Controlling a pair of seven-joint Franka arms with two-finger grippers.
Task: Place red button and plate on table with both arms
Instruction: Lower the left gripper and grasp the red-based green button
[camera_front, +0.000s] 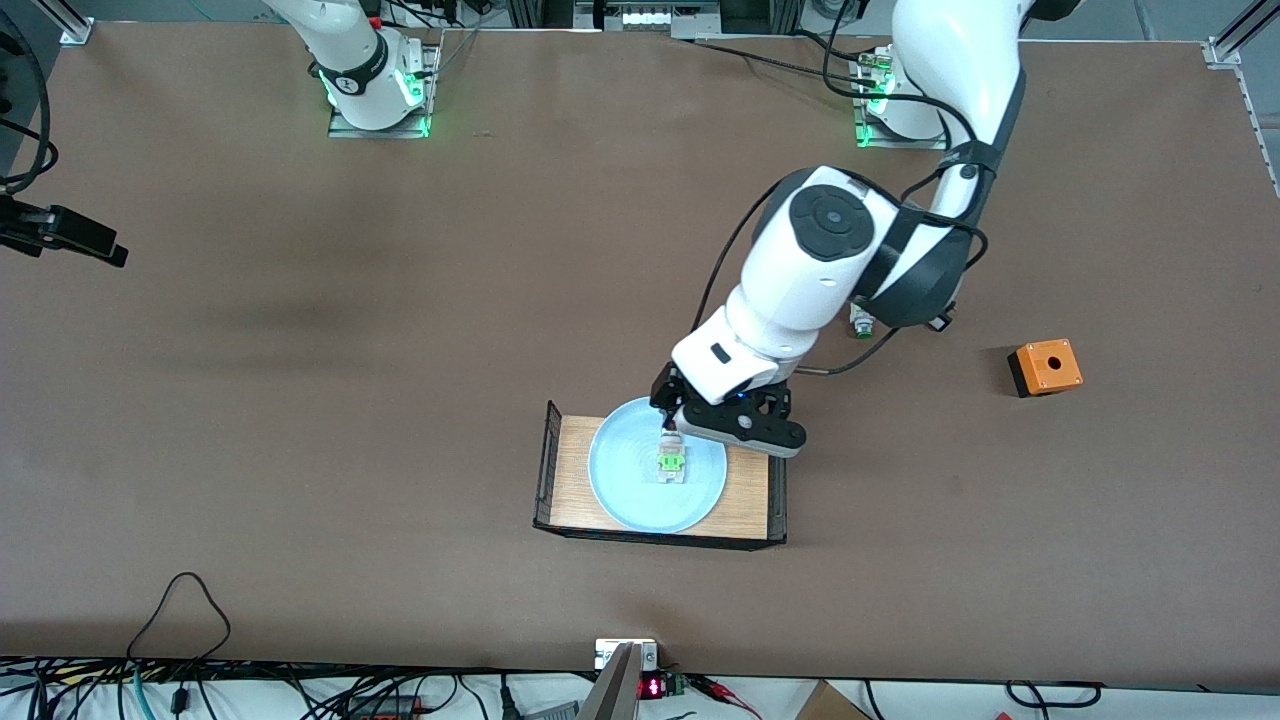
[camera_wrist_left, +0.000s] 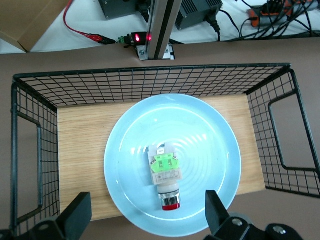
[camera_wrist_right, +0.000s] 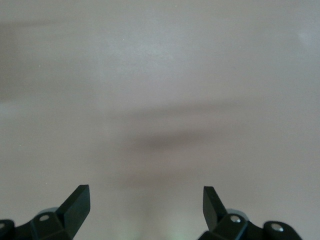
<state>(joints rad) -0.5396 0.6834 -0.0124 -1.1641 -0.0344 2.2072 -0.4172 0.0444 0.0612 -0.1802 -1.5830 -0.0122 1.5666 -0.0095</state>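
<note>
The pale blue plate (camera_front: 620, 485) (camera_wrist_left: 130, 150) lies in a small wood tray with black wire ends (camera_front: 572, 470) (camera_wrist_left: 80, 160) on the brown table (camera_front: 300, 420). On the plate's middle lies the red button (camera_front: 671, 463) (camera_wrist_left: 165, 175), on its side, green block up, red cap toward the plate's rim. My left gripper (camera_front: 672, 432) (camera_wrist_left: 146, 197) hangs well above the plate, open, touching nothing. My right gripper (camera_wrist_right: 145, 190) is open over bare table and holds nothing. The right arm waits; the front view shows its base (camera_front: 370, 70) and gripper.
An orange box with a round hole (camera_front: 1045, 367) stands toward the left arm's end. A small switch (camera_front: 860, 322) shows partly under the left arm. My right gripper (camera_front: 60, 232) juts in at the right arm's end. Cables (camera_front: 180, 610) loop over the table's near edge.
</note>
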